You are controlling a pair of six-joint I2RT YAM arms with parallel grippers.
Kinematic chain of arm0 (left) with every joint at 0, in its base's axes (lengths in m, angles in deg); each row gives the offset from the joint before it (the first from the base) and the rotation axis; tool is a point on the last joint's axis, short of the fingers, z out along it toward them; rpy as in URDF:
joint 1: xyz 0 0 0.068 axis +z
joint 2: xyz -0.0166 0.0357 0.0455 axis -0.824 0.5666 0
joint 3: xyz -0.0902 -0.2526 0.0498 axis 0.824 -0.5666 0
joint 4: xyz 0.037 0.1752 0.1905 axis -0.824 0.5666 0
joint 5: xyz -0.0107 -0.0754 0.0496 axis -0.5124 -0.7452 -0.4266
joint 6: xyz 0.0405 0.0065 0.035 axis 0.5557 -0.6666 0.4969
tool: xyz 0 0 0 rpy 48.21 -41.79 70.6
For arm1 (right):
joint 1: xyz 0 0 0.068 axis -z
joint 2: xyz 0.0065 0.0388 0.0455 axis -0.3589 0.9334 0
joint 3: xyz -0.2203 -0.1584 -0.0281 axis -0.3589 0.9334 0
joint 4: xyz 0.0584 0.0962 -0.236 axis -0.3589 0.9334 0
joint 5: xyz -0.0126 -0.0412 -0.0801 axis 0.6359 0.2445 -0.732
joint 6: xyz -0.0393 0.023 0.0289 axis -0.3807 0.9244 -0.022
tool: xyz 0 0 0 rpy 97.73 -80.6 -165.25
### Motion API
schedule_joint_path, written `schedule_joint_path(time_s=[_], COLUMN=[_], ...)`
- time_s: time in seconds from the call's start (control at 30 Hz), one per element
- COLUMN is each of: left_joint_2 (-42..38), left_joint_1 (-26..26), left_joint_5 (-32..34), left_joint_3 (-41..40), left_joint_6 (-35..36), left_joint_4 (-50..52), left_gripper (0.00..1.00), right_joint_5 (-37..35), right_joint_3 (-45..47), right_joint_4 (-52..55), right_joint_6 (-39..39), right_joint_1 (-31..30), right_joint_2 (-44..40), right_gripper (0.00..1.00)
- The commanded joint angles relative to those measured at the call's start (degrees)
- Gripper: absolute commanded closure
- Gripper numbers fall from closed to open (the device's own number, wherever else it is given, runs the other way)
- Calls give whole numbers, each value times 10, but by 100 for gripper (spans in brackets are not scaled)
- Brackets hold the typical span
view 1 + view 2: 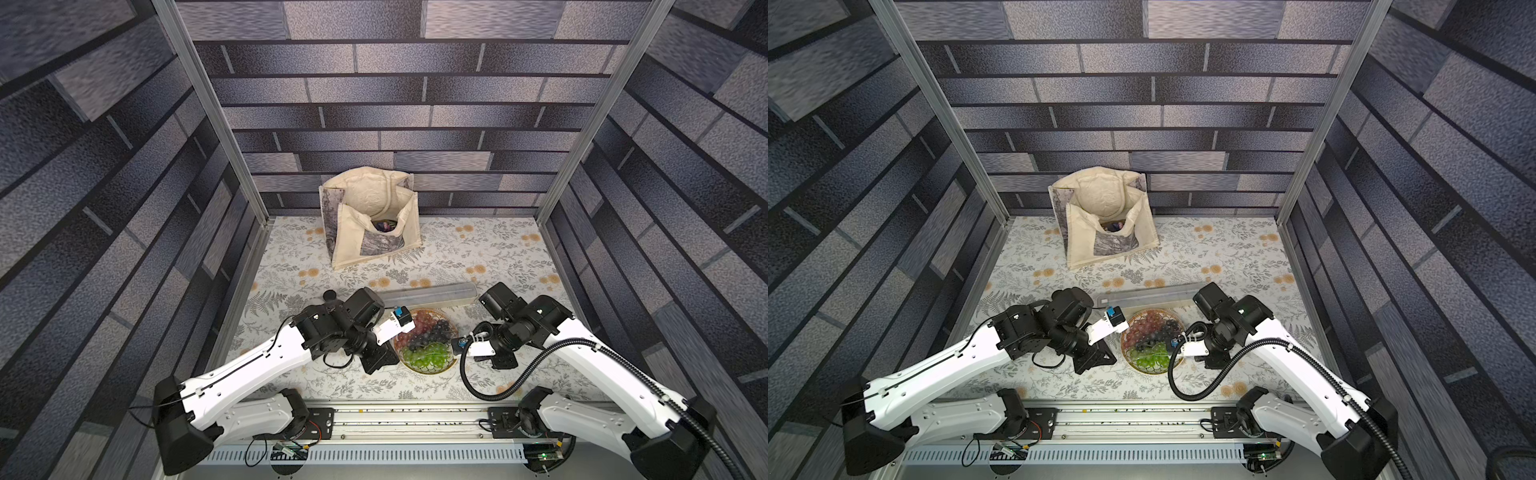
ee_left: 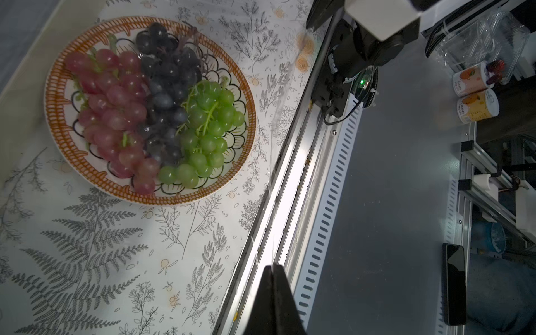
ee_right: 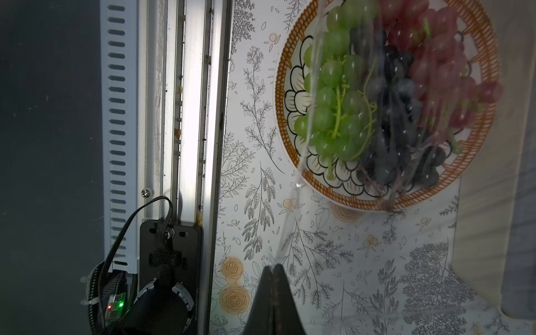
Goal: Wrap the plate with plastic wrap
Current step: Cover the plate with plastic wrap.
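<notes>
- plate (image 1: 427,371): sits on the counter (image 1: 498,257) in its 6 o'clock part, near the front rail. It carries red, dark and green grapes. Gold rim plain in the left wrist view (image 2: 55,101).
- plastic wrap (image 3: 285,229): a clear, glossy sheet hangs above the grapes. In the right wrist view its free edge crosses the green bunch, so the plate's 6 o'clock margin looks uncovered.
- Progress (judgement): film is drawn out and spread over most of the fruit. Left to do: bring the edge past the rim, lower it, and tuck it round. Whether the sheet is cut from the box, I cannot tell.
- dispenser box (image 1: 428,293): lies crosswise just beyond the plate at 12 o'clock.
- left end effector (image 2: 272,266): fingers pressed together on a faint film edge. It sits raised beside the plate at 8 o'clock.
- right end effector (image 3: 273,266): fingers pinched on the film, which rises straight out of the tips. It sits at 4 o'clock of the plate.
- Arm pose: both forearms reach in from the rail and converge on the plate, with the wrists bent downward.
- tote bag (image 1: 374,232): well apart, at about 11 o'clock by the back wall.
</notes>
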Motion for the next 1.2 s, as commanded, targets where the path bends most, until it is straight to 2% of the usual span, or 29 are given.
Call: schedule_joint_path(time_s=[0.0,0.4,0.8,1.17], left_joint_2=[14,64,137,196], left_joint_1=[-12,-19,6,36], left_joint_5=[-4,-21,-44,-23], left_joint_3=[-29,-71,-78,-61], left_joint_6=[-13,-44,-66,-71], left_joint_4=[-13,-52,-65,-56], left_gripper=[100,100,100,100], right_joint_5=[-4,-12,-24,-58], right_joint_3=[27,85,134,155], right_joint_4=[-5,-72,-102,-177], right_joint_6=[28,92,98,138], right_joint_1=[-21,-72,-80,-80], right_joint_2=[10,63,103,143], right_gripper=[100,100,100,100])
